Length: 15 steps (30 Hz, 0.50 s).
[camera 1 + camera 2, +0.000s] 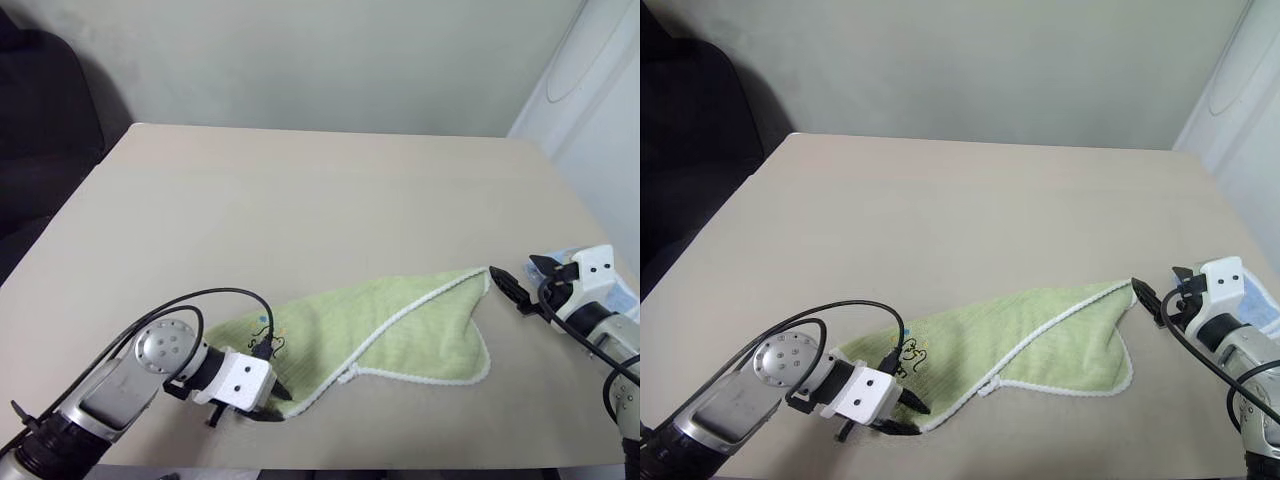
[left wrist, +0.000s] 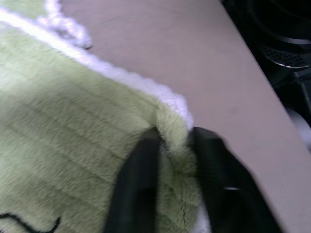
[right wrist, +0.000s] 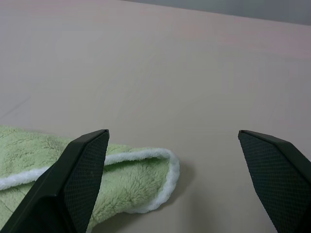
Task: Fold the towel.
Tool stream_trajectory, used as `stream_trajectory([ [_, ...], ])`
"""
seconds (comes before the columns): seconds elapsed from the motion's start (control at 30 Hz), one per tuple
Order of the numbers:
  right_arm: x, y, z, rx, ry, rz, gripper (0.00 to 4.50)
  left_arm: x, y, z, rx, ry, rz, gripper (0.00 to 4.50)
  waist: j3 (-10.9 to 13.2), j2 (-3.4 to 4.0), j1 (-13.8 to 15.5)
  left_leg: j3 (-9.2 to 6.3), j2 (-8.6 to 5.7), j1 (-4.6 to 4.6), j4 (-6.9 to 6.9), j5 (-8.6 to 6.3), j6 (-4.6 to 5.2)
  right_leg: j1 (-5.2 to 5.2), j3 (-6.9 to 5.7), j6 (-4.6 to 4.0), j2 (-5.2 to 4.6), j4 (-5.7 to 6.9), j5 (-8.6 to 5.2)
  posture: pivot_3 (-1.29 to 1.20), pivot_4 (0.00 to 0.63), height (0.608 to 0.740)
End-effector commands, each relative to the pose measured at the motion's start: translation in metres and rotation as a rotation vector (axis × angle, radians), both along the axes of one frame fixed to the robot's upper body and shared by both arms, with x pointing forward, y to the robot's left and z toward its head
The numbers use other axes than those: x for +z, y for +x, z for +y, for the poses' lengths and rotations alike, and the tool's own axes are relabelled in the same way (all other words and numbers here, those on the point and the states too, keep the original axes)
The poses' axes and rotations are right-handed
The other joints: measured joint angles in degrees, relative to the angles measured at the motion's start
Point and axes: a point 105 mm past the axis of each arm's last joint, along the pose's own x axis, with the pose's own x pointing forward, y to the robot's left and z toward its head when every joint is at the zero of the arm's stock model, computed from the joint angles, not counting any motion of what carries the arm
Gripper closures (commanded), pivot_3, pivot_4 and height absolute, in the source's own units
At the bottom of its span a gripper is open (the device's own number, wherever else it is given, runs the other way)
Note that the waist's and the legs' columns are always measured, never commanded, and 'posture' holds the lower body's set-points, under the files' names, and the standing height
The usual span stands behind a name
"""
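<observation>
**A:** Head cameras first. Where's the cloth?

**B:** The towel [image 1: 385, 330] lies crumpled near the front edge of the beige table [image 1: 300, 210], folded over itself, white scalloped edging running along its near side, the dark embroidered logo [image 1: 272, 346] near its left end. The left gripper [image 1: 277, 397] is down at that left end, right at the towel's near corner, fingers low on the cloth.

**A:** And the other arm?

**B:** The right gripper [image 1: 512, 285] hangs just beside the towel's pointed right corner, clear of it, fingers spread. A bit of light blue cloth [image 1: 1262, 303] peeks out behind that wrist.

**A:** Left wrist camera now.

**B:** There it is: the two black fingers [image 2: 138, 189] are pinched together on a tuck of green pile at the towel's corner, white edging [image 2: 121, 75] curling just past them. That claw is gripping the towel. A stroke of the dark stitching [image 2: 29, 224] shows in the corner of the view.

**A:** Right wrist camera?

**B:** Wide apart, holding nothing. The two textured fingers [image 3: 80, 179] frame bare table, and the towel's rounded, white-trimmed corner [image 3: 150, 174] lies flat between them, nearer one finger, untouched.
</observation>
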Motion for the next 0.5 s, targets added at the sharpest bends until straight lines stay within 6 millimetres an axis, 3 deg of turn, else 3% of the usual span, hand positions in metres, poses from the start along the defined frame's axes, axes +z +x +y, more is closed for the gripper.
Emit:
stream_trajectory([
  [0.03,0.019,0.000,-0.002,0.003,-0.025,-0.060,0.00,0.010,0.009,0.004,0.052,-0.034,0.003,4.48,0.00,0.00,-0.01,0.00,0.00,-0.01,-0.01,0.00,0.00,-0.02,0.00,0.00,0.00,0.00,0.00,0.00,0.150,0.740],
  [0.13,0.019,-0.001,-0.004,0.011,-0.035,-0.053,0.00,0.018,0.015,0.002,0.094,-0.089,0.004,4.48,0.00,0.00,0.00,0.00,0.00,-0.05,0.00,-0.01,-0.01,-0.04,0.00,-0.01,0.00,0.00,0.01,0.00,0.150,0.740],
  [0.33,0.002,0.000,-0.017,0.086,-0.048,0.092,0.00,0.060,0.049,0.000,0.383,-0.382,0.085,4.48,-0.04,-0.06,0.21,0.01,-0.03,-0.23,0.06,0.00,0.00,-0.08,-0.01,-0.01,-0.05,-0.01,0.01,0.00,0.150,0.740],
  [0.5,-0.012,0.014,-0.028,0.079,-0.057,0.149,0.00,0.086,0.086,0.016,0.624,-0.599,0.064,4.48,-0.02,-0.02,0.10,0.05,0.00,-0.11,0.05,0.06,0.00,-0.03,-0.02,-0.01,-0.03,0.02,0.01,0.00,0.150,0.740],
])
